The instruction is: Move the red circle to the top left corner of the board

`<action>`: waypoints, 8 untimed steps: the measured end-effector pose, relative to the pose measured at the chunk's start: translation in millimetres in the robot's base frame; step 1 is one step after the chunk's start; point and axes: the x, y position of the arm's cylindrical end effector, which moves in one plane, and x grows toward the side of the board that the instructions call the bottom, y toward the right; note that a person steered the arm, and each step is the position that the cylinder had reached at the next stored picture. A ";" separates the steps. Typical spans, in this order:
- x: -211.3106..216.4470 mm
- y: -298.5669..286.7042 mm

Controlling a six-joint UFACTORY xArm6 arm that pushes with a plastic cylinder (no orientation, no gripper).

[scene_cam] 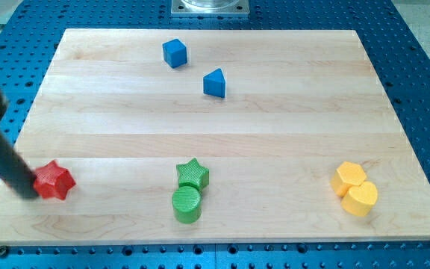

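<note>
No red circle shows in the camera view; the only red block I see is a red star point(55, 181) near the board's bottom left. My rod comes down from the view's left edge, and my tip point(27, 193) rests against the star's left side. The rod may hide a little of the board behind it. The board's top left corner point(69, 34) holds no block.
A blue cube point(175, 53) and a blue triangle point(214, 83) sit at the top middle. A green star point(192, 174) touches a green cylinder point(187, 204) at the bottom middle. A yellow hexagon point(349, 178) and a yellow heart point(361, 199) touch at the bottom right.
</note>
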 end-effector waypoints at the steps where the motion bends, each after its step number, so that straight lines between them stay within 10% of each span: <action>1: 1.8 24.6; 3: 41.6 -54.2; 5: -142.4 30.3; 7: -40.5 46.4; 8: -36.3 -47.3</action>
